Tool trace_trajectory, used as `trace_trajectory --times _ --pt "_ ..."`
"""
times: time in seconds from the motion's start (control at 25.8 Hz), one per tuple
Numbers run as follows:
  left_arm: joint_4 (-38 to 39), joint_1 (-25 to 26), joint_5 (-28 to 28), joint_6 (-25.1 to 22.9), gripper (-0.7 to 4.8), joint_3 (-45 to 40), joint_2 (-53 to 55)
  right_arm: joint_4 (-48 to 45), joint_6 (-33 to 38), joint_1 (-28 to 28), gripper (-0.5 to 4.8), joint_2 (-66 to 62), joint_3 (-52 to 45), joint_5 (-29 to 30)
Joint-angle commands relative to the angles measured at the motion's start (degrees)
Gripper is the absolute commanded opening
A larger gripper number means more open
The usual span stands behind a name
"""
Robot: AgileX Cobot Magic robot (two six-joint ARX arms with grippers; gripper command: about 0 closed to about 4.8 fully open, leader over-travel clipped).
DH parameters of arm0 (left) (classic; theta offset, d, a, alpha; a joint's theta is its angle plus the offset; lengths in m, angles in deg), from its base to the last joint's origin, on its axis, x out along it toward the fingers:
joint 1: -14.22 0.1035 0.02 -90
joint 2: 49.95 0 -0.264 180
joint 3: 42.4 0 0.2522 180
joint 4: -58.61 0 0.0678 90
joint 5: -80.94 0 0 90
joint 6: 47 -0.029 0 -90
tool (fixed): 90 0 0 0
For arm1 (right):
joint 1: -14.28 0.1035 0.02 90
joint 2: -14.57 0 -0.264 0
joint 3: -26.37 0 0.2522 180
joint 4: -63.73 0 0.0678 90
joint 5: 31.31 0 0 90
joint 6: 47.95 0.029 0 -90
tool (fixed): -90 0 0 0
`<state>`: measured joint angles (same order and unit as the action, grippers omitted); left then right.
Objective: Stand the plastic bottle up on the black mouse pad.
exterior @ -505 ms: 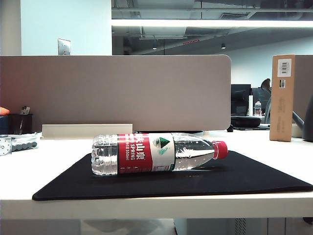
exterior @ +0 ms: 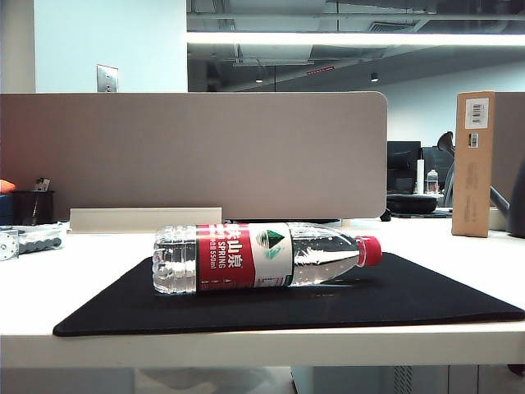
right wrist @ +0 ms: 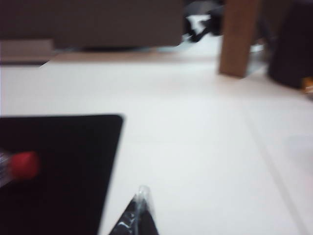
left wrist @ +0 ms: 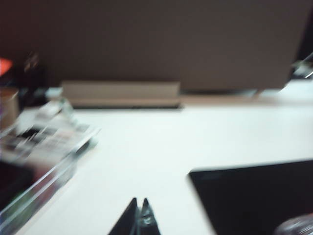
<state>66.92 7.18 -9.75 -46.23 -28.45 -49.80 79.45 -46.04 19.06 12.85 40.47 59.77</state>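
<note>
The plastic bottle point(exterior: 262, 256), clear and ribbed with a red-and-white label, lies on its side on the black mouse pad point(exterior: 410, 300), red cap point(exterior: 369, 250) toward the right. Neither arm shows in the exterior view. In the left wrist view my left gripper point(left wrist: 139, 201) is shut and empty over the white table, with the pad's corner point(left wrist: 254, 196) and a bit of the bottle's base point(left wrist: 296, 226) off to one side. In the right wrist view my right gripper point(right wrist: 142, 192) is shut and empty beside the pad's edge point(right wrist: 73, 161); the bottle's red cap point(right wrist: 23, 165) shows there.
A grey partition point(exterior: 197, 152) stands behind the table, with a pale strip point(exterior: 146, 218) at its foot. A brown cardboard box point(exterior: 476, 164) stands at the back right. A clear case point(left wrist: 39, 156) and small clutter point(exterior: 33, 238) sit at the left.
</note>
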Motion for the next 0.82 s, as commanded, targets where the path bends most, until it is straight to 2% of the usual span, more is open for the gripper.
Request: trace_trajectory --times 0.04,0.16,0.27,0.35,0.39,0.47,0.54,0.58,0.62,0.7,0.78,0.82 --pt "-6.45 -0.09 -7.98 0.63 -0.05 0.39 0.00 -0.68 0.17 9.35 -0.01 -3.37 -0.26 0.11" --pt "-6.62 -0.11 -13.79 7.48 -0.05 1.42 0.00 -0.68 0.17 20.46 -0.01 -6.95 -0.26 0.13" --pt "-6.16 -0.13 -20.44 11.08 -0.05 4.81 1.07 -0.59 0.17 27.78 -0.01 -9.09 -0.26 0.15" --pt "-4.28 -0.13 -22.10 11.61 -0.05 9.60 4.94 -0.48 0.17 30.95 -0.01 -9.53 -0.26 0.13" --pt "-2.78 -0.13 -22.49 10.80 -0.05 12.87 8.15 -0.48 0.17 32.00 -0.01 -9.55 -0.26 0.13" --pt "0.13 -0.13 -26.86 6.40 -0.05 23.04 20.46 -0.48 0.17 32.98 -0.01 -9.55 -0.26 0.42" --pt "2.95 -0.13 -30.64 5.01 -0.05 29.62 28.52 -0.48 0.17 32.87 -0.01 -9.53 -0.26 0.28" --pt "7.32 -0.17 -34.36 4.74 -0.05 36.61 36.94 -0.48 0.17 32.87 -0.01 -9.53 -0.26 0.31" --pt "9.84 -0.33 -35.45 4.42 -0.05 39.82 40.59 -0.48 0.17 32.85 -0.01 -9.53 -0.26 0.33" --pt "20.35 -4.00 -34.62 -0.24 -0.01 50.58 52.24 -0.48 0.15 32.85 -0.01 -9.51 -0.26 0.33" --pt "28.68 -10.51 -30.12 -8.04 0.00 59.10 61.57 -0.50 0.17 32.81 -0.01 -9.46 -0.26 0.33" --pt "34.36 -15.37 -25.53 -13.57 0.19 64.52 67.36 -0.48 0.17 32.83 -0.01 -9.46 -0.26 0.42"
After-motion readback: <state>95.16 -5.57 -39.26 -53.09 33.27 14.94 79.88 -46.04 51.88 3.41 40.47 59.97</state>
